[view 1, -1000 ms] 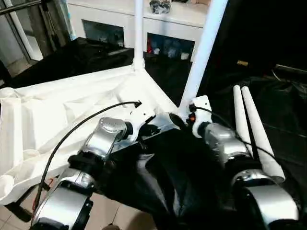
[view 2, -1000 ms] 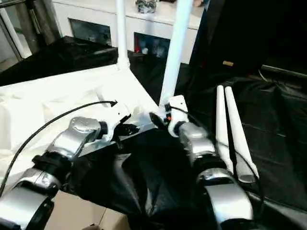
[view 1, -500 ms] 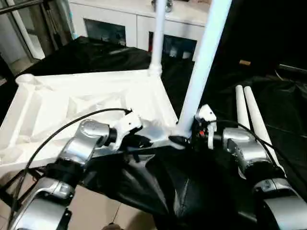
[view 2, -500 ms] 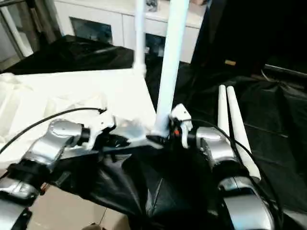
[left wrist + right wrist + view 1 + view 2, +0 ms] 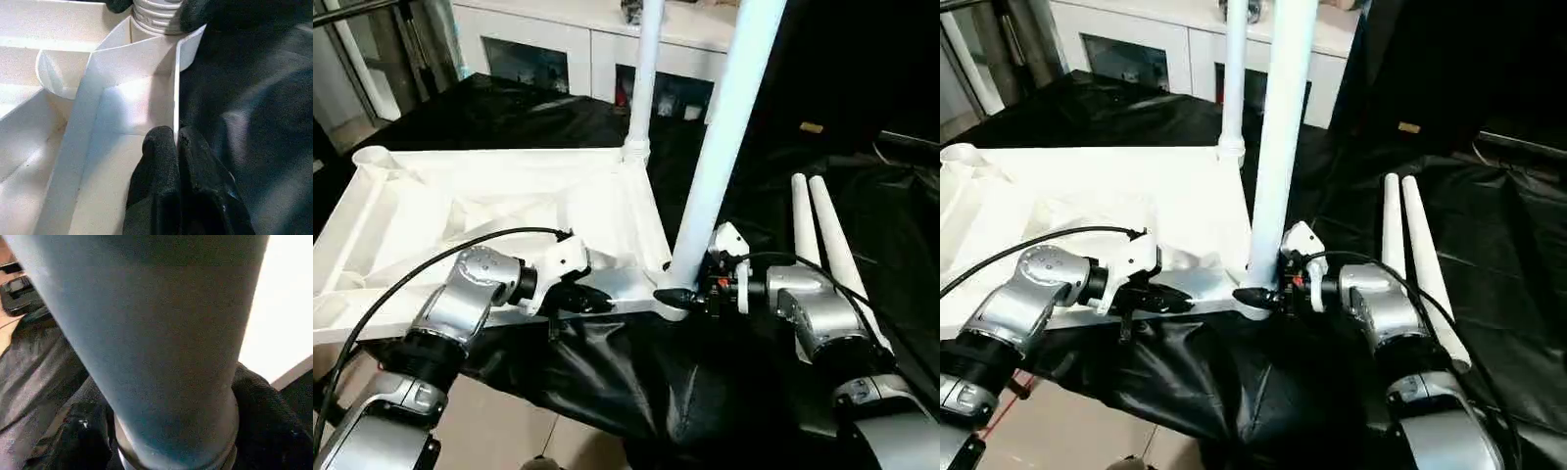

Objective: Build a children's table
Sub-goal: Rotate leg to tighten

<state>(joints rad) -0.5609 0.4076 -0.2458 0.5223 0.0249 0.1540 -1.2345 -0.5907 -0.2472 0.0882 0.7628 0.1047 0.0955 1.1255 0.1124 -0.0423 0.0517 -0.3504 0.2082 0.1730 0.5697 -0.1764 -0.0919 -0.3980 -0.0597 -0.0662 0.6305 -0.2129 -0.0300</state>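
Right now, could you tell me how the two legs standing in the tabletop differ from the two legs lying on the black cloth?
The standing legs rise upright from corner sockets of the upturned tabletop; the loose legs lie flat, side by side, on the black cloth. The right gripper is at the nearer standing leg's base; nothing touches the loose legs. All four are white tapered tubes.

Tabletop — smooth white plastic, cloth — glossy black

left tool pinched closed, right tool with fingers spread, forearms converging
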